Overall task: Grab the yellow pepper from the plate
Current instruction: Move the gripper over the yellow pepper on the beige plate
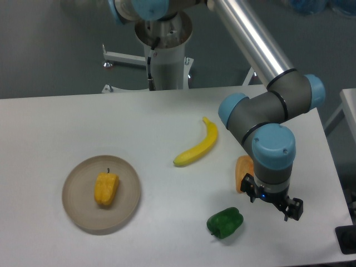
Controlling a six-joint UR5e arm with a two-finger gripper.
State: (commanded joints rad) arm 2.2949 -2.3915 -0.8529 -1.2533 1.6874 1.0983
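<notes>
The yellow pepper [106, 189] lies in the middle of the round beige plate [76, 196] at the front left of the table. Its short dark stem points toward the back of the table. My gripper [271, 204] hangs over the front right of the table, far to the right of the plate. Its two fingers stand wide apart with nothing between them. The pepper is untouched.
A yellow banana [197, 146] lies mid-table. A green pepper [225, 222] sits just left of and below the gripper. An orange wedge [242, 172] is partly hidden behind the wrist. The arm's base column [167, 53] stands at the table's back edge.
</notes>
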